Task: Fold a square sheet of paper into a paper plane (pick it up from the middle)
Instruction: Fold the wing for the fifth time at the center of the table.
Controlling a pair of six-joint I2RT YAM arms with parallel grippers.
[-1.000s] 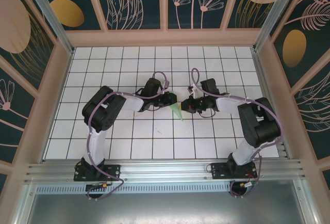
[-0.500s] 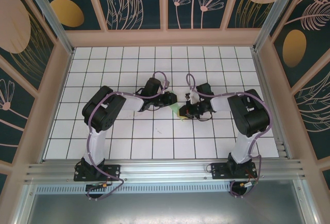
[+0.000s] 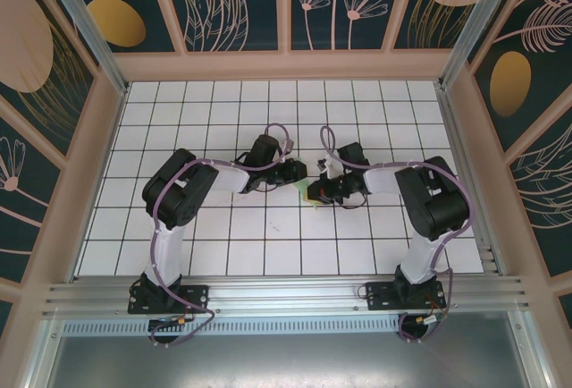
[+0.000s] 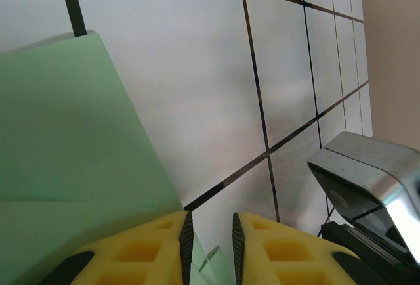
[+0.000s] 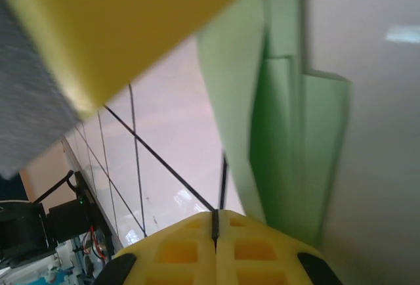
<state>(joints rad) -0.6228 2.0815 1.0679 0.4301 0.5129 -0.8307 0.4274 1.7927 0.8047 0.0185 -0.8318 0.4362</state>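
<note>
Compared with one second before, your right arm has swung in toward the middle. The right pincer now sits just beside the left pincer, where earlier a gap was between them. The left arm keeps the same pose. The pale mint-green folded paper plane then hung as a clear green point under the left pincer. From above, the right pincer now covers most of it.

In the left wrist view, the left pincer's yellow fingers stand a narrow slit apart. A small fold of the paper plane sits in that slit, but they are not clamped on it. The rest of the paper spreads to the left of these fingers, over the white table with black grid lines.

In the right wrist view, the right pincer's fingers are pressed together, and I see nothing between them. The paper plane reaches forward from their right side, its layers standing on edge.
</note>
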